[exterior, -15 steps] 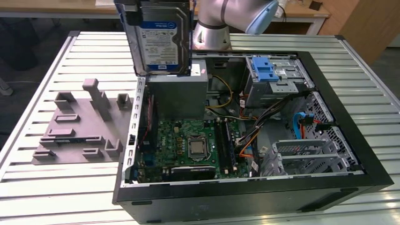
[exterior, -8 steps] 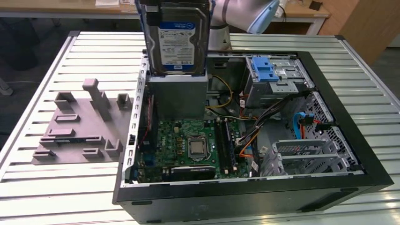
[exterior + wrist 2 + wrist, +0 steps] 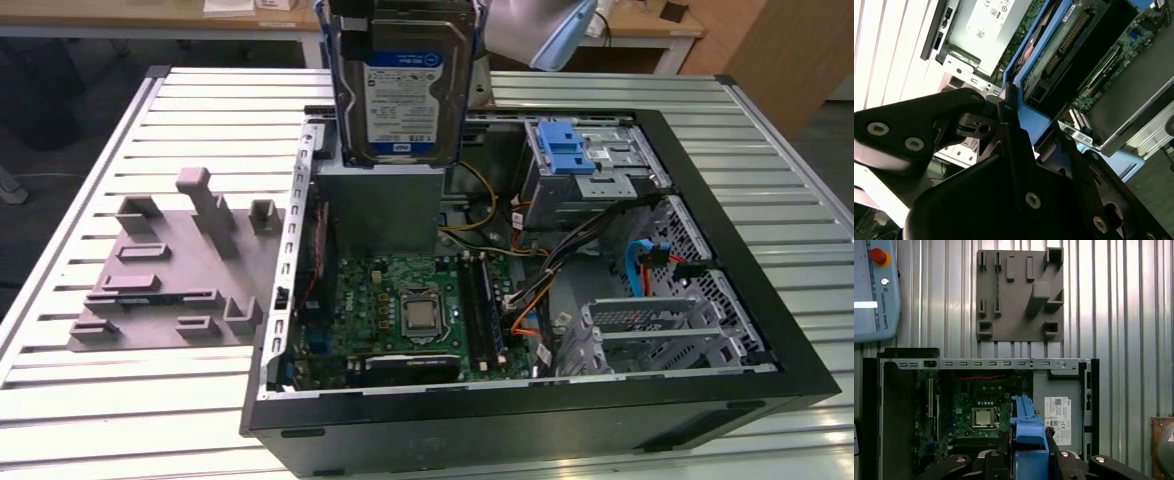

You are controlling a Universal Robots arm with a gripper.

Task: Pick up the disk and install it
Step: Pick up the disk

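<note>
The disk (image 3: 400, 85) hangs upright above the far side of the open computer case (image 3: 534, 425), its white-and-blue label facing the exterior camera. Its blue carrier (image 3: 1029, 432) runs down the edges and shows in both wrist views. My gripper (image 3: 1013, 117) is shut on the carrier, with a black finger (image 3: 954, 107) pressing on each side. In the first wrist view the gripper (image 3: 1029, 457) holds the disk over the motherboard (image 3: 979, 410) and beside the grey box with the white sticker (image 3: 1058, 412). The disk touches nothing in the case.
A drive cage with a blue latch (image 3: 577, 150) sits at the case's far corner on the exterior view's right, with cables (image 3: 627, 265) below it. A grey fixture plate (image 3: 174, 265) with upright blocks lies on the slatted table (image 3: 80, 420) beside the case. A teach pendant (image 3: 874, 287) rests nearby.
</note>
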